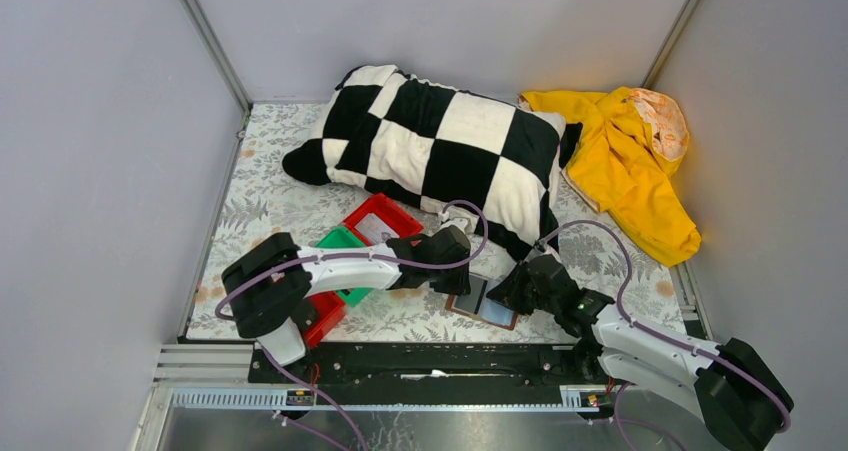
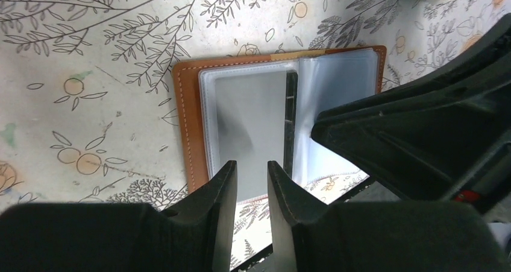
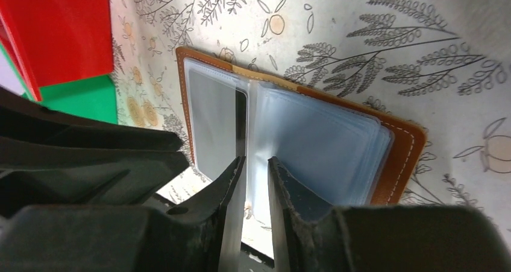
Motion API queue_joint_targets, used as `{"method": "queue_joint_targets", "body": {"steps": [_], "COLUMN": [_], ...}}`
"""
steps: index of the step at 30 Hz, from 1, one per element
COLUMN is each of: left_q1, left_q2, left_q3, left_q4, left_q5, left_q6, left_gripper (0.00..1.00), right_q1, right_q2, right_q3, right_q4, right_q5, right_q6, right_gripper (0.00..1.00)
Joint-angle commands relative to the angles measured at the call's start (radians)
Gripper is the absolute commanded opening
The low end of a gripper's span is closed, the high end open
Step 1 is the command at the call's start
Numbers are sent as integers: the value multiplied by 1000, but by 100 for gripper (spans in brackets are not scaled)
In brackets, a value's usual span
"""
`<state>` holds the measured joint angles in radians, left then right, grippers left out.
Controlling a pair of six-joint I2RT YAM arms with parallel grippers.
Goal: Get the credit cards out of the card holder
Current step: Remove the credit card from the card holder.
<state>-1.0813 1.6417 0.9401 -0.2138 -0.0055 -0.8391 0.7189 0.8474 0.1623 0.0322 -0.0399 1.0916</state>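
Note:
The card holder lies open on the floral cloth near the front edge, brown leather outside with clear pale sleeves inside. It shows in the left wrist view and in the right wrist view. A grey card sits in one sleeve, and a dark strip runs along the fold. My left gripper hovers over the holder's near edge, its jaws a narrow gap apart and empty. My right gripper hovers over the fold from the other side, also narrowly apart with nothing between. The two grippers flank the holder.
A red bin and a green bin stand just left of the holder, with another red bin under the left arm. A chequered pillow and a yellow garment lie at the back.

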Motion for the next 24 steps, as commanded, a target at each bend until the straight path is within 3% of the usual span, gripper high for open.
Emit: {"method": "queue_joint_targets", "body": {"steps": [1,12,24], "left_q1": [8,11,24], "left_q2": [34,51,-26], "left_q3": [-10,-38,-55], "left_q4": [71,113,71], "left_q5": [49,79,-21], "left_q6": [-14,-32,-47], "left_gripper": [28,25,27], "right_q1": [-3,-2,-3], "right_q2": [12,-6,105], "right_q3": [-9,-9,-83], "right_q4": [61,94,217], "right_q5": [-25,-27,-45], "right_q6": [64,79,115], "right_gripper": [28,27,25]}}
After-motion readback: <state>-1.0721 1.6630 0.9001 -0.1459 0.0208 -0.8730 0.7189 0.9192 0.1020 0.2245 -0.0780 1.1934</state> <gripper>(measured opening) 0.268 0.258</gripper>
